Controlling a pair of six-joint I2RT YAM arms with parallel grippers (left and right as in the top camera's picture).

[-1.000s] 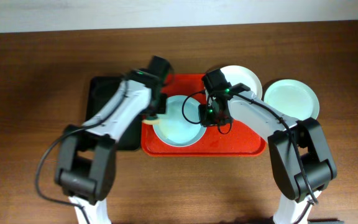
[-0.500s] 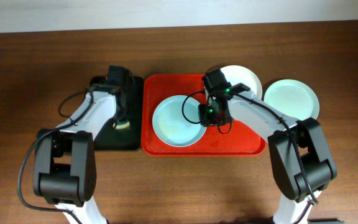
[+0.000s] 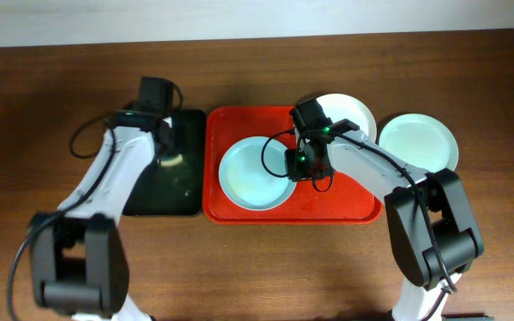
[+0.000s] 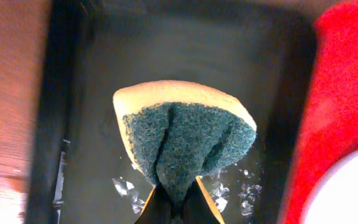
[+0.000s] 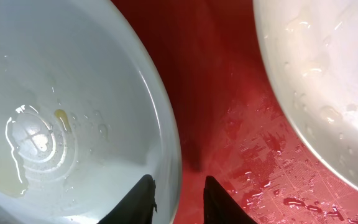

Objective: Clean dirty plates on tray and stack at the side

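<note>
Over the black tray [image 3: 141,201] on the left, the left tool [image 4: 178,208] pinches a sponge [image 4: 185,137] (green scouring face folded, yellow foam behind). Right of it, a pale blue plate [image 3: 252,178] with a small yellow smear [image 5: 61,115] lies on the red tray [image 3: 337,203]. The right tool [image 5: 178,183] straddles that plate's right rim, fingers narrow; whether it clamps cannot be told. A white plate [image 3: 351,111] overlaps the tray's far right corner, and a second blue plate [image 3: 422,143] sits on the worktop [image 3: 43,107] beyond.
</note>
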